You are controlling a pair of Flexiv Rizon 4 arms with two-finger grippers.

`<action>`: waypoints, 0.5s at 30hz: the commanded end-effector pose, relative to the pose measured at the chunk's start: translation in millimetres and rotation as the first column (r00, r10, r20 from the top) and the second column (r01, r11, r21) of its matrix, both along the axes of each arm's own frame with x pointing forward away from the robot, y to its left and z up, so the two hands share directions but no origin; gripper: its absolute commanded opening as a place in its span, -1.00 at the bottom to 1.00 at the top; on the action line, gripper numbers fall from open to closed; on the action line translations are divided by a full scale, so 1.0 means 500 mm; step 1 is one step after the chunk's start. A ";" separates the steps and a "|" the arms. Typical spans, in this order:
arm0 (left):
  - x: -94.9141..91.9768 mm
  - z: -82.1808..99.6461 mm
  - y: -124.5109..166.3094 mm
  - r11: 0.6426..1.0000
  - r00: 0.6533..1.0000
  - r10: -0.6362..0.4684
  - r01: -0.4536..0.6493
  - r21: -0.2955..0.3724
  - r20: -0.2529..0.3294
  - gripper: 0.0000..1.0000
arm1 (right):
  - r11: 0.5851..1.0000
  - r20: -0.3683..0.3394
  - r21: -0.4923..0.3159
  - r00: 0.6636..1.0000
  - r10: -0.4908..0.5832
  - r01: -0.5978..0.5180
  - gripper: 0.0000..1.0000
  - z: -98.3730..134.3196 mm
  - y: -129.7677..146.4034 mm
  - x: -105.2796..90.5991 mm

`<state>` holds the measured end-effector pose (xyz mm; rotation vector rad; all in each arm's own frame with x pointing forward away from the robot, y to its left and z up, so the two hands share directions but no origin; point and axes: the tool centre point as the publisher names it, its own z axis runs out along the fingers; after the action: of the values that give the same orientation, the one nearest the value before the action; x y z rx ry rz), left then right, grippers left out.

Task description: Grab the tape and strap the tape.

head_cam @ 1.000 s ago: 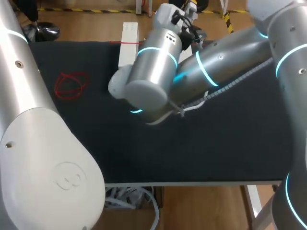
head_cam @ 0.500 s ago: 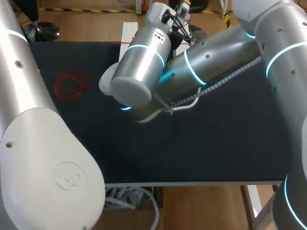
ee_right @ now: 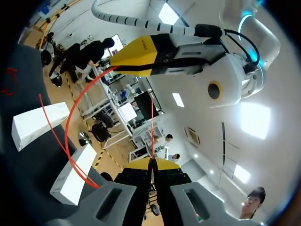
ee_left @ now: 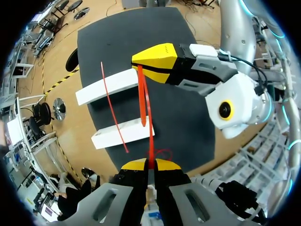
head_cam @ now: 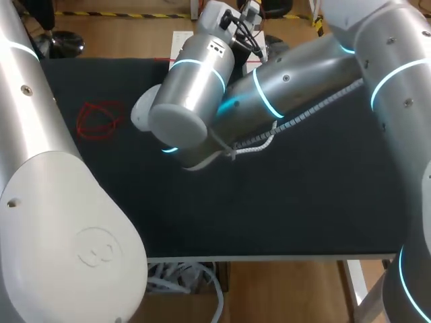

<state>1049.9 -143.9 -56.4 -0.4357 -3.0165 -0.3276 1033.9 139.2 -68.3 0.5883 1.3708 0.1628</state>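
Thin flat red tape (ee_left: pixel 142 101) is held in the air over the matte black bench (ee_left: pixel 136 28), pinched between the closed yellow fingertips of the left claw (ee_left: pixel 150 164) and also gripped by the closed right claw (ee_right: pixel 151 162). The claws are roughly at right angles, near each other. The right arm (head_cam: pixel 269 94), made of smooth silver cylinders, reaches across past the bench's middle. Below are two white rectangular blocks (ee_left: pixel 113 84) side by side with a red strip crossing both, and a thin red loop (head_cam: pixel 100 120) lies flat on the bench apart from them.
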 end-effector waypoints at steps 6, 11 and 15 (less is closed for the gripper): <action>0.002 0.004 -0.003 1.000 1.000 0.002 -0.002 0.006 -0.003 -1.00 | 1.000 -0.019 -0.018 1.000 0.007 -0.008 -1.00 0.000 0.031 0.003; 0.002 0.004 -0.003 1.000 1.000 0.002 -0.002 0.006 -0.003 -1.00 | 0.999 -0.026 -0.031 1.000 0.011 -0.012 -1.00 0.000 0.043 0.004; 0.002 0.004 -0.003 1.000 1.000 0.002 -0.002 0.006 -0.003 -1.00 | 0.999 -0.033 -0.044 0.999 -0.001 -0.001 -1.00 0.000 0.046 0.003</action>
<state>1050.0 -143.7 -56.5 -0.4358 -3.0167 -0.3270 1035.2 157.9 -70.1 0.5504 1.4018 0.1335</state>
